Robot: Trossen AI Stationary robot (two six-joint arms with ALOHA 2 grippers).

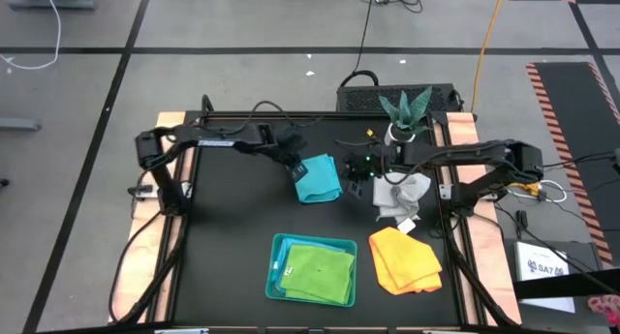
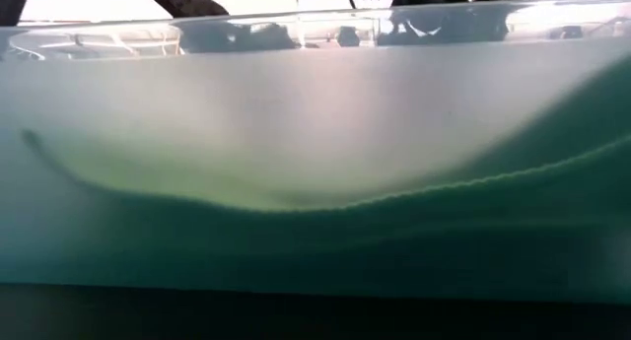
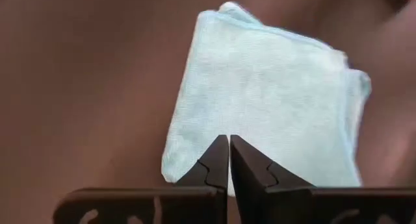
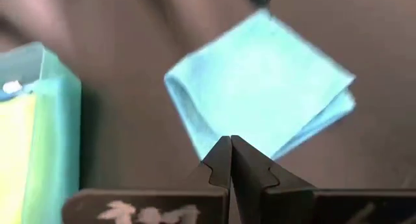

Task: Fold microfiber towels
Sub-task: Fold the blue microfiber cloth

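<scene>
A folded turquoise towel [image 1: 318, 179] [image 3: 273, 100] [image 4: 260, 87] lies flat on the black table, far of centre. My left gripper [image 1: 295, 169] [image 3: 229, 141] hovers at its far left corner, shut and empty. My right gripper [image 1: 355, 173] [image 4: 231, 139] hovers just right of the same towel, also shut and empty. A crumpled grey-white towel [image 1: 402, 194] lies under the right arm. A yellow-orange towel [image 1: 405, 259] lies near the front right. A lime green towel [image 1: 320, 273] rests folded inside the teal tray [image 1: 275, 266].
A potted plant [image 1: 405, 111] stands at the table's far edge behind the right arm. In the low view the teal tray's wall [image 2: 315, 133] fills nearly everything. Bare black table [image 1: 228, 227] lies to the left of the tray and towel.
</scene>
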